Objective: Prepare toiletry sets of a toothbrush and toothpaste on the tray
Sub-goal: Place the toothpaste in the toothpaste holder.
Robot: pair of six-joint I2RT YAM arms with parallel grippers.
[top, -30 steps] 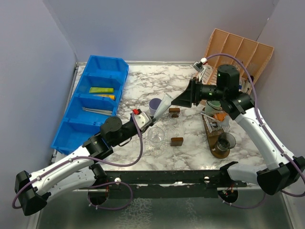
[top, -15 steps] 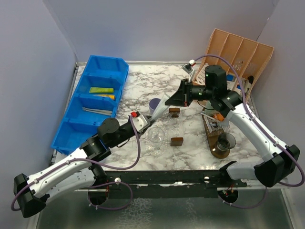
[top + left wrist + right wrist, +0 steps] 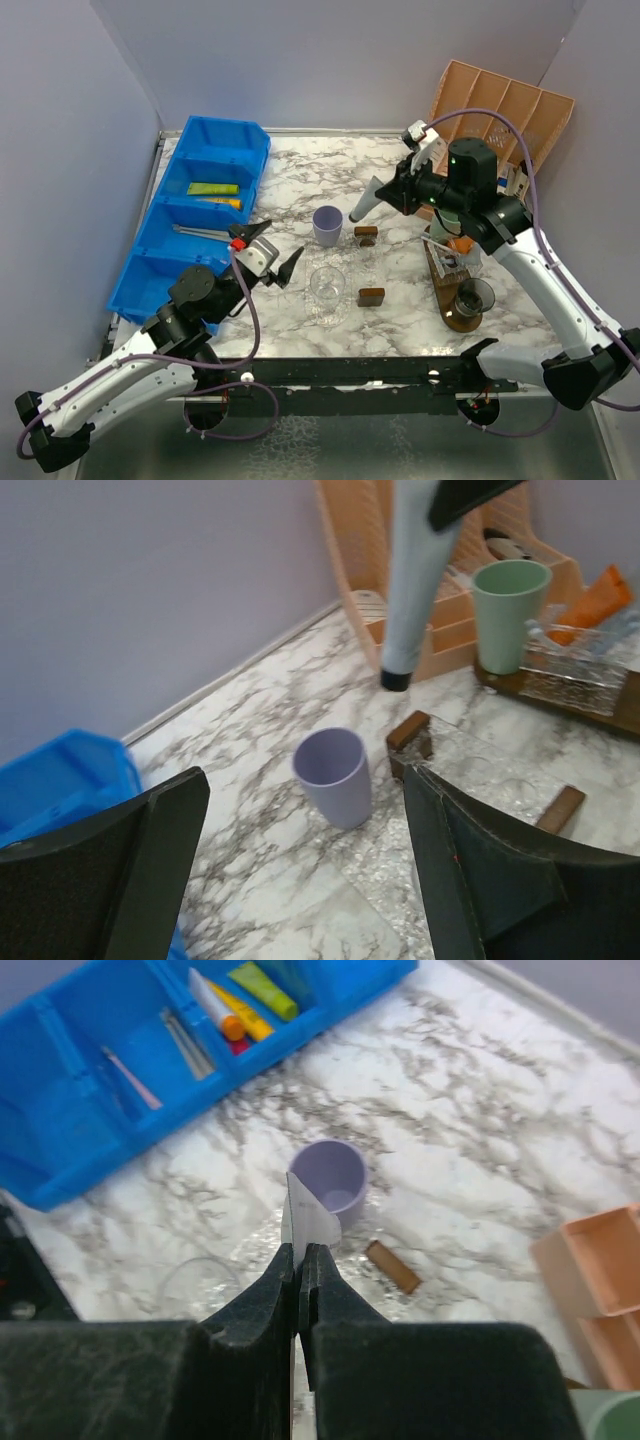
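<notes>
My right gripper (image 3: 388, 192) is shut on the flat end of a pale grey toothpaste tube (image 3: 364, 203). The tube hangs cap-down, above and to the right of the lilac cup (image 3: 327, 225). In the right wrist view the shut gripper (image 3: 300, 1250) pinches the tube's crimp (image 3: 312, 1218) over the lilac cup (image 3: 330, 1173). My left gripper (image 3: 285, 268) is open and empty, left of the clear cup (image 3: 327, 290). Its wrist view shows the lilac cup (image 3: 332, 776) and the tube (image 3: 410, 580) ahead. The wooden tray (image 3: 447, 300) carries a mint green cup (image 3: 447, 222) and a smoky dark cup (image 3: 473, 297).
A blue bin (image 3: 160, 250) on the left holds coloured tubes (image 3: 245, 1010) and toothbrushes (image 3: 185, 1040). A tan wooden organizer (image 3: 500, 105) leans at the back right. Two small brown blocks (image 3: 366, 233) (image 3: 371, 295) lie between the cups and the tray. An orange tube (image 3: 462, 243) sits on the tray.
My left gripper let go of the tube, opened and drew back to the left. My right gripper closed on the tube's flat end.
</notes>
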